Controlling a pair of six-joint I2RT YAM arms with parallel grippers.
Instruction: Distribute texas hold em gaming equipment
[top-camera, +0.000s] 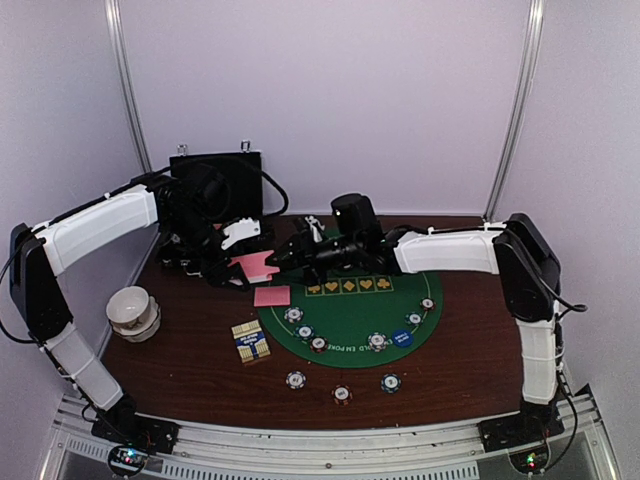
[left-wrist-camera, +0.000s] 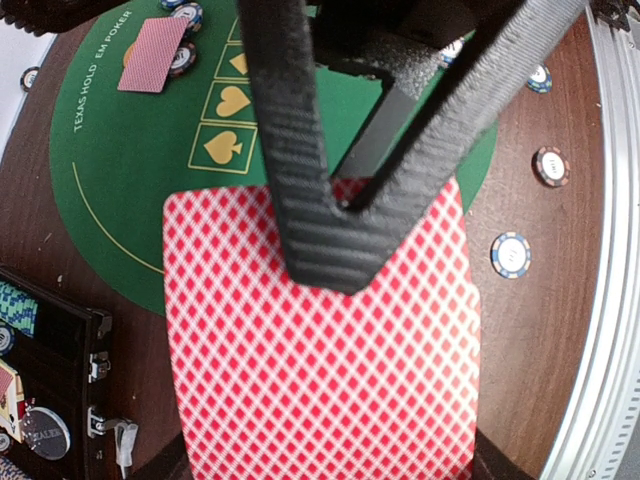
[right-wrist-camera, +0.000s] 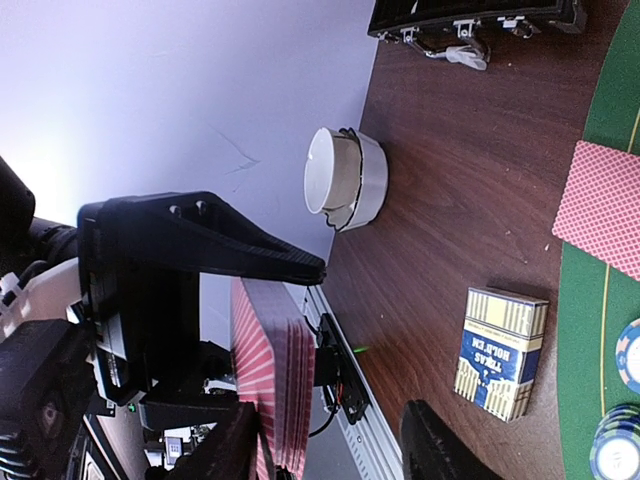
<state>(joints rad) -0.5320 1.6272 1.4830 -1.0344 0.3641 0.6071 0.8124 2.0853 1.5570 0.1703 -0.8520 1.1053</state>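
My left gripper (top-camera: 243, 262) is shut on a deck of pink-backed cards (top-camera: 257, 265) above the table's left centre. In the left wrist view the deck (left-wrist-camera: 320, 360) fills the lower middle, and a right finger (left-wrist-camera: 320, 240) lies over its top card. My right gripper (top-camera: 283, 256) is open. In the right wrist view (right-wrist-camera: 335, 415) the deck's edge (right-wrist-camera: 280, 380) stands next to one of its fingers. One card (top-camera: 271, 296) lies face down at the green mat's (top-camera: 350, 310) left edge. Several striped chips (top-camera: 377, 341) and a blue button (top-camera: 402, 338) lie on the mat. Three chips (top-camera: 341, 394) lie in front of it.
A blue and yellow card box (top-camera: 250, 342) lies left of the mat and shows in the right wrist view (right-wrist-camera: 503, 350). A white bowl (top-camera: 133, 310) stands at the left edge. The open black chip case (top-camera: 215, 190) stands at the back left.
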